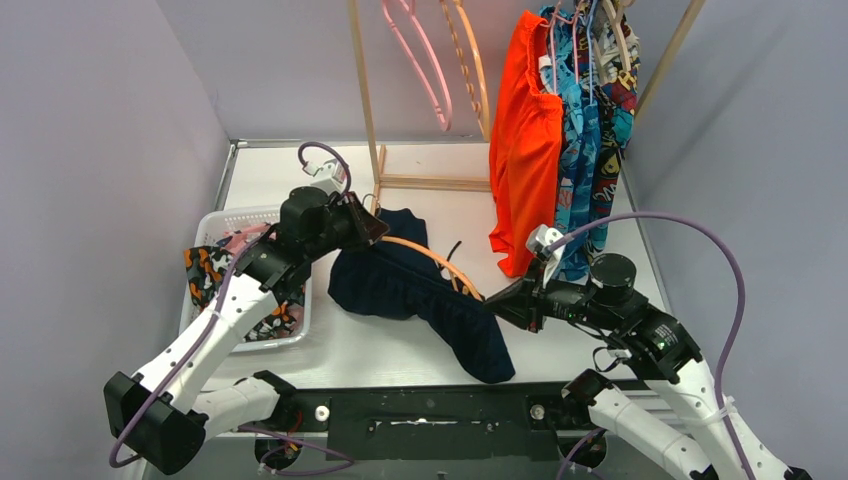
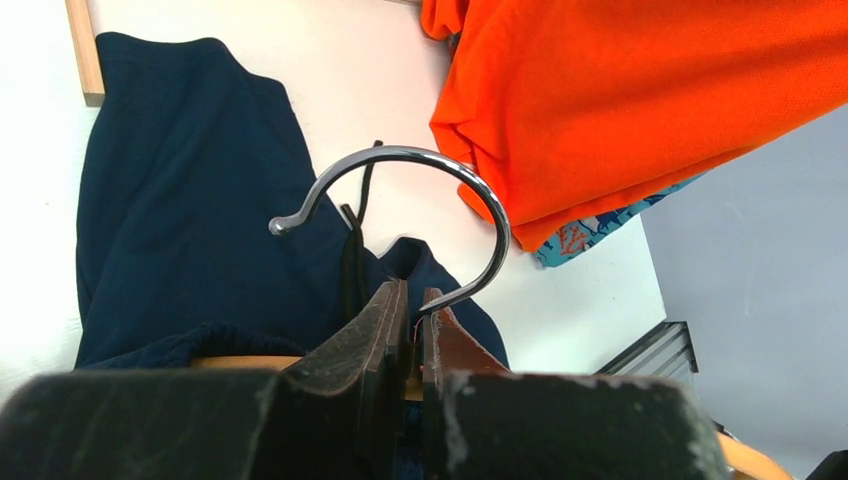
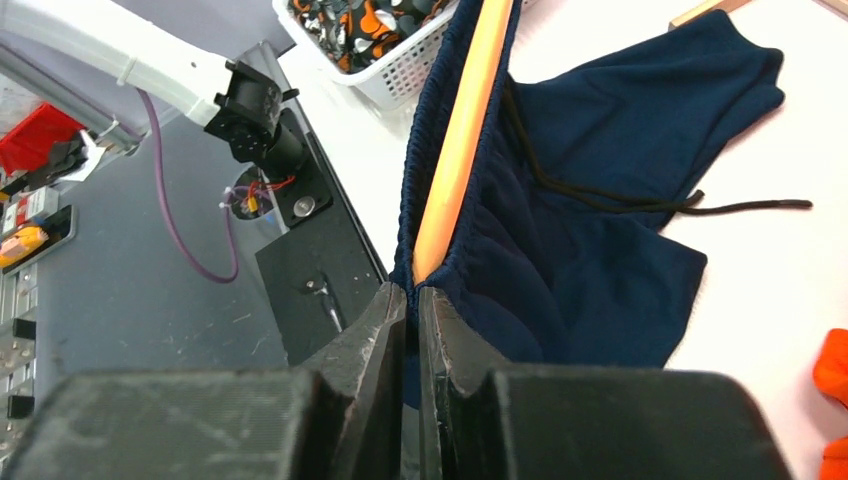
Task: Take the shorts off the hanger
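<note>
The navy shorts (image 1: pixel 420 290) lie on the desk (image 1: pixel 380 352), waistband threaded on the hanger (image 1: pixel 440 260); left tool (image 1: pixel 372 228) clamped tight at the hanger's hook base; right tool (image 1: pixel 490 300) pinched closed on the waistband at the hanger's end.

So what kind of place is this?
Probably a robot lab booth: plain grey walls, a wooden clothes rack on a table, plus a left arm and right arm bolted at its edge.
</note>
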